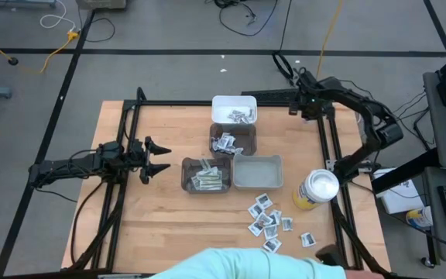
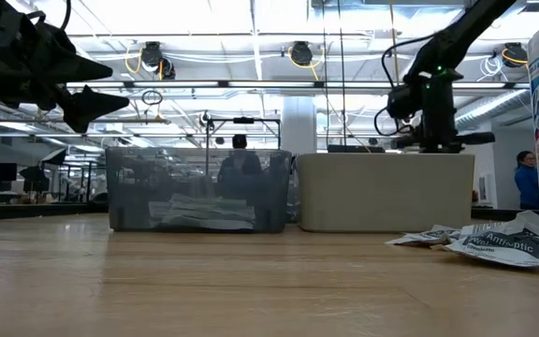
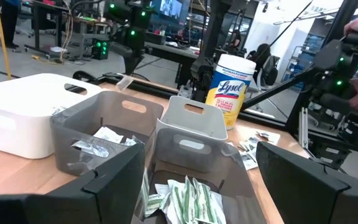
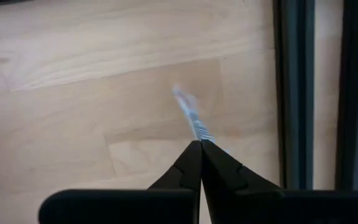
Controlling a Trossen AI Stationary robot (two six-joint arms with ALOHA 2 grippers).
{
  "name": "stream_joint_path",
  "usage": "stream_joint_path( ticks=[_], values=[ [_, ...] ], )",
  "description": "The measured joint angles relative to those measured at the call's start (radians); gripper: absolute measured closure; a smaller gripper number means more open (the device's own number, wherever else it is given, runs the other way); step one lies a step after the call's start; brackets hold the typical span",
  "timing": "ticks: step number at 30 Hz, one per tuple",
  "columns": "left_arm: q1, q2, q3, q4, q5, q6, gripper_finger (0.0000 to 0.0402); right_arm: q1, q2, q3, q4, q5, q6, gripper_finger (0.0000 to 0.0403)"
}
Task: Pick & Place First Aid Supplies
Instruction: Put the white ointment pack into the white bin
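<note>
A pile of small white packets [image 1: 269,217] lies on the table near its near right corner and shows in the low view [image 2: 494,245]. More packets lie in the dark bins [image 1: 205,174] [image 1: 233,139] and the white bin [image 1: 234,110]. My right gripper [image 4: 200,144] hangs over bare wood by the far right frame rail [image 1: 304,107] and is shut on one thin packet [image 4: 188,112]. My left gripper [image 1: 159,159] hovers open above the table, left of the bins, facing them [image 3: 197,180]. My right gripper pinches a thin white packet between its two fingertips, at the packet's near end [image 4: 199,134]. I see the packet edge-on, sticking out past the fingertips. It is lifted clear of the wood below.
A pale empty-looking bin [image 1: 257,172] stands right of the dark one. A yellow canister with a white lid [image 1: 316,190] stands near the right rail. Black frame rails [image 4: 294,93] run along the table's sides. A person's pale green sleeve [image 1: 231,265] reaches over the near edge.
</note>
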Motion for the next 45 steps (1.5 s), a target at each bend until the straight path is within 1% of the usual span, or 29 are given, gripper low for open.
stream_joint_path(
  ticks=[6, 16, 18, 23, 27, 30, 38, 41, 45],
  values=[
    [0.000, 0.000, 0.000, 0.000, 0.000, 0.000, 0.0091, 0.006, -0.027, 0.020, -0.026, -0.002, -0.003, 0.0403],
    [0.000, 0.000, 0.000, 0.000, 0.000, 0.000, 0.0091, 0.007, -0.027, 0.133, -0.063, 0.001, -0.062, 0.0403],
    [0.000, 0.000, 0.000, 0.000, 0.000, 0.000, 0.0091, 0.011, -0.027, 0.136, -0.072, 0.004, -0.065, 0.0403],
    [0.000, 0.000, 0.000, 0.000, 0.000, 0.000, 0.0091, 0.017, -0.027, 0.136, -0.095, 0.056, -0.078, 0.0403],
    [0.000, 0.000, 0.000, 0.000, 0.000, 0.000, 0.0091, 0.016, -0.027, 0.136, -0.095, 0.046, -0.032, 0.0397],
    [0.000, 0.000, 0.000, 0.000, 0.000, 0.000, 0.0091, 0.016, -0.027, 0.136, -0.095, 0.001, -0.023, 0.0368],
    [0.000, 0.000, 0.000, 0.000, 0.000, 0.000, 0.0091, 0.016, -0.027, 0.136, -0.095, 0.004, 0.044, 0.0234],
    [0.000, 0.000, 0.000, 0.000, 0.000, 0.000, 0.0091, 0.016, -0.027, 0.136, -0.089, 0.005, 0.053, 0.0213],
    [0.000, 0.000, 0.000, 0.000, 0.000, 0.000, 0.0091, 0.016, -0.028, 0.114, -0.053, 0.032, 0.077, 0.0214]
  ],
)
